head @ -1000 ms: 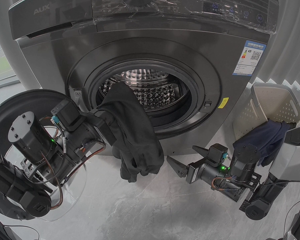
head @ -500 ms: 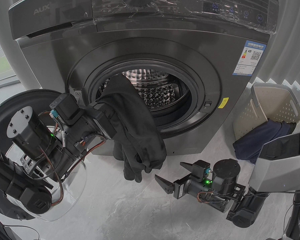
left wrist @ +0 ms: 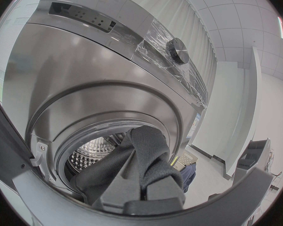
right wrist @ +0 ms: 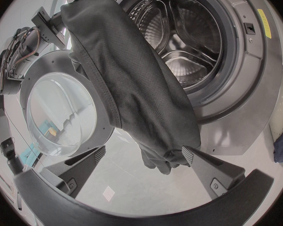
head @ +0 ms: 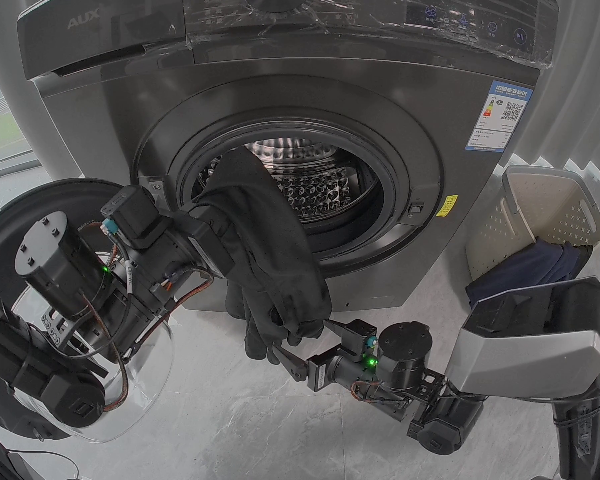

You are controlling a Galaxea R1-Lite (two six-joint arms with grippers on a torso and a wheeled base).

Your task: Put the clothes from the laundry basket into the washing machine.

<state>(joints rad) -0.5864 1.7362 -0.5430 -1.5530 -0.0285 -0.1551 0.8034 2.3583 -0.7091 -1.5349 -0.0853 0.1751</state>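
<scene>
1. The washing machine [head: 380,88] stands on a grey marble-pattern floor [head: 247,421]. Its round door [head: 60,191] is swung fully open to the robot's left, which exposes the steel drum [head: 313,188].
2. The left hand [head: 207,245] is at the lower left edge of the door opening. Its fingers are closed together on a black garment [head: 267,248]. In the left wrist view, the fabric folds over both fingers and covers their tips.
3. The black garment is the item in transfer:
   - Its upper end reaches past the door rim and lies in front of the drum's perforated wall.
   - Its middle section drapes over the left hand.
   - Its lower end hangs bunched in front of the machine's lower front panel, outside the drum.
4. The right hand [head: 307,348] is low, just beneath the hanging end of the black garment. Its fingers are spread wide and grip nothing.
   - One fingertip meets the edge of the bunched fabric.
   - The other fingertip is apart from the fabric, on the door side.
5. The laundry basket [head: 547,201] is to the right of the machine and tilts toward its side panel. A navy garment [head: 527,268] lies in the basket and spills over its lower rim.
</scene>
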